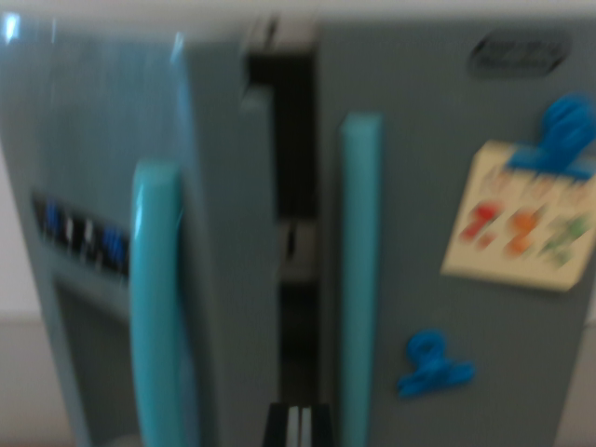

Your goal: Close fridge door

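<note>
I see the grey toy fridge with two doors up close and blurred. Its grey left door, carrying a teal vertical handle, stands swung open on the wrist view's left; a dark gap separates it from the shut right door with its own teal handle, blue clips and a cream note card. My gripper shows only as dark tips at the bottom edge, so I cannot tell whether the fingers are parted or clenched. I judge a flat push on the open door's outer face, near its handle edge, swings it closed best.
</note>
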